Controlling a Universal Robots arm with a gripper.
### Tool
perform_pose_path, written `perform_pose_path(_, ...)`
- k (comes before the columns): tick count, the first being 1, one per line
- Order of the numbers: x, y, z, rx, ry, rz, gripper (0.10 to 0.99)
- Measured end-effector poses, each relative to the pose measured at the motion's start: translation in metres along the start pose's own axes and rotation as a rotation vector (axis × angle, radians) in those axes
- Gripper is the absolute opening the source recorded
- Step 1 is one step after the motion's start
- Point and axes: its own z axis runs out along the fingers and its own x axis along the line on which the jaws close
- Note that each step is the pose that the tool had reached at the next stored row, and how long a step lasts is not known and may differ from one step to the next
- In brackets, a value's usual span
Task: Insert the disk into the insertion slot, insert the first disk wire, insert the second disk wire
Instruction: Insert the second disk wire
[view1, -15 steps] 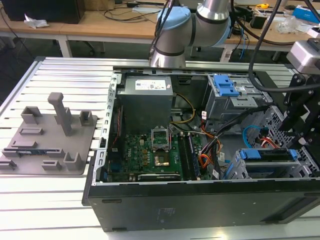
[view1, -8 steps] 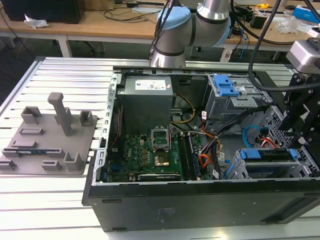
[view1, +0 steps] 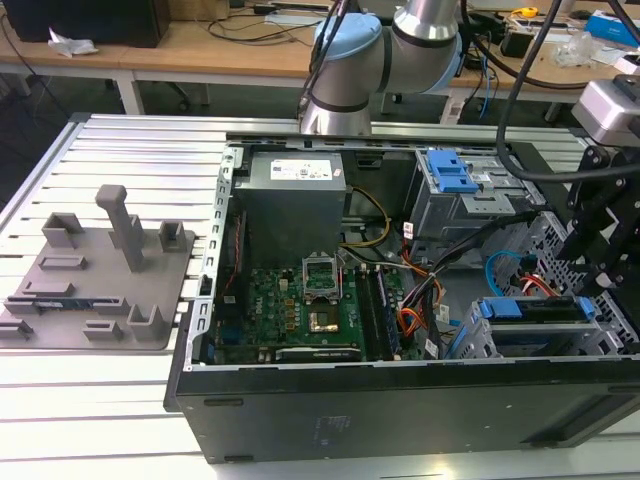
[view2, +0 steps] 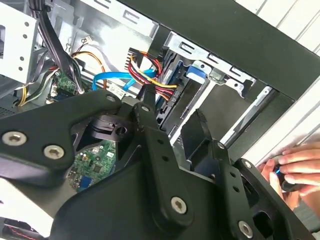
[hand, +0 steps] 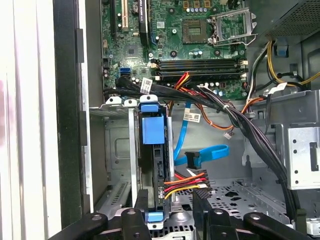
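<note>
The gripper (hand: 171, 193) is open, its two black fingers (hand: 141, 207) spread apart with nothing clamped. In the first wrist view they straddle the near end of the disk (hand: 152, 131). The disk stands on edge in its blue carrier, inside the insertion slot (hand: 133, 150) at the exterior view's right. A red, yellow and black power wire (hand: 186, 181) reaches the disk's near edge between the fingers. A blue data wire (hand: 200, 156) ends in a plug just beside it, and I cannot tell whether either is seated. The disk's label face is hidden. In the second wrist view a person's hand (view2: 295, 167) shows blurred beside the computer case (view2: 240, 45).
</note>
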Motion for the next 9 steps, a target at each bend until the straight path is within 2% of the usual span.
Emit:
perform_pose_path(1, -0.0012, 0.0000, 0.0000, 0.000, 0.0002, 0.000, 0.482)
perform_pose_path(2, -0.0079, 0.0003, 0.0001, 0.000, 0.0073, 0.000, 0.482)
perform_pose_path(3, -0.0153, 0.0007, 0.0001, 0.001, 0.0246, 0.001, 0.482)
perform_pose_path(4, -0.0203, 0.0010, 0.0003, 0.001, 0.0506, 0.002, 0.482)
perform_pose_path(5, -0.0236, 0.0016, 0.0004, 0.001, 0.0827, 0.003, 0.482)
perform_pose_path(6, -0.0265, 0.0029, 0.0004, 0.002, 0.1417, 0.005, 0.482)
perform_pose_path(7, -0.0273, 0.0035, 0.0003, 0.002, 0.1653, 0.006, 0.482)
perform_pose_path(8, -0.0281, 0.0038, 0.0004, 0.002, 0.1814, 0.007, 0.482)
perform_pose_path(9, -0.0318, 0.0042, 0.0005, 0.003, 0.2078, 0.008, 0.482)
